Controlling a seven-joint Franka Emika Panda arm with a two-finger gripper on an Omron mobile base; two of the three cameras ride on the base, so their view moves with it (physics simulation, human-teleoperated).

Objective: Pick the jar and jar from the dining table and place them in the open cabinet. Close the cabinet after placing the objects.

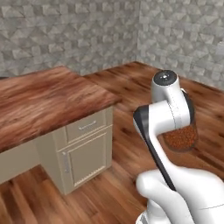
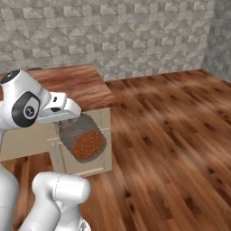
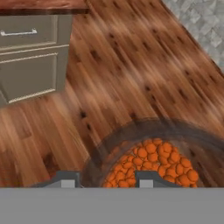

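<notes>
Glass jar point(image 2: 83, 137) of reddish-brown grains clamped in the end effector point(image 3: 105, 178), tilted, carried in the air above the wooden floor point(image 2: 171, 135). Fingers point(image 3: 151, 178) narrowed against the jar, its grain-filled body bulging just ahead of them. Reddish wood tabletop point(image 1: 43, 105) behind and off to one side, well apart, beige drawer fronts point(image 3: 26, 35) beneath it.

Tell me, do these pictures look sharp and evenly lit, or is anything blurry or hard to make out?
All rendered, with flat, even light and no glare. Left base view: soft, the jar half hidden behind the arm. Right base view: the jar's glass looks faintly smeared, the grains clear. Hand view: the jar fills the bottom, its rim a dark blurred arc; the drawer handle is slightly soft.
</notes>
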